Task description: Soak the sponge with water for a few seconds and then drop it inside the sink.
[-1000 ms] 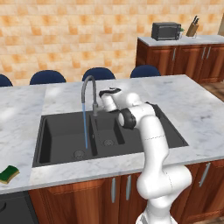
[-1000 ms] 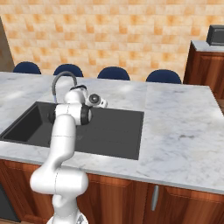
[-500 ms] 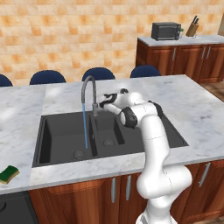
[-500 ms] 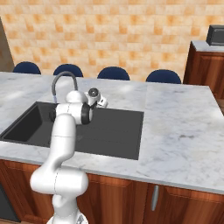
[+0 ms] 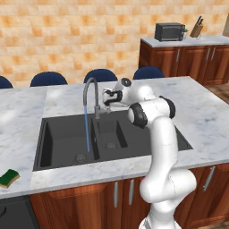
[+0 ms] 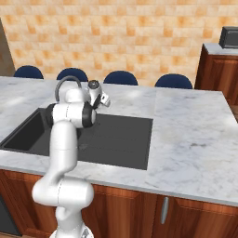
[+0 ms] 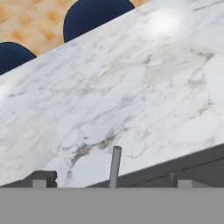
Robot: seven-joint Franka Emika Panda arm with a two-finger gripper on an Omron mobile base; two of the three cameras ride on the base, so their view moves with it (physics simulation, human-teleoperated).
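Meanwhile the sponge (image 5: 9,177), yellow with a dark green top, lies flat on the marble surface (image 5: 210,116) at its front left corner, near the front edge and left of the sink (image 5: 62,138), well apart from the arm. The pincer (image 5: 107,97) hangs above the back rim of the sink, just right of the grey gooseneck faucet (image 5: 91,96) and close to its upright stem, with its fingers spread wide and nothing held between them. So the sponge sits low and far to the left of the pincer, with the whole left basin lying between the two. The water (image 5: 86,129) falls as a thin light-blue stream from the faucet spout straight down into the left basin, landing near the round drain (image 5: 81,157). In the right base view the pincer (image 6: 103,99) shows just behind the arm's dark elbow joint, over the far edge of the dark sink (image 6: 116,139), with the faucet's arch (image 6: 65,83) to its left. The hand view looks across the pale veined surface (image 7: 131,87) toward two blue chair backs (image 7: 94,15), with a slim grey post (image 7: 115,166) standing upright near the bottom, between the two dark fingertips (image 7: 41,177). Blue chairs (image 5: 100,75) line the far side of the surface in the left base view.
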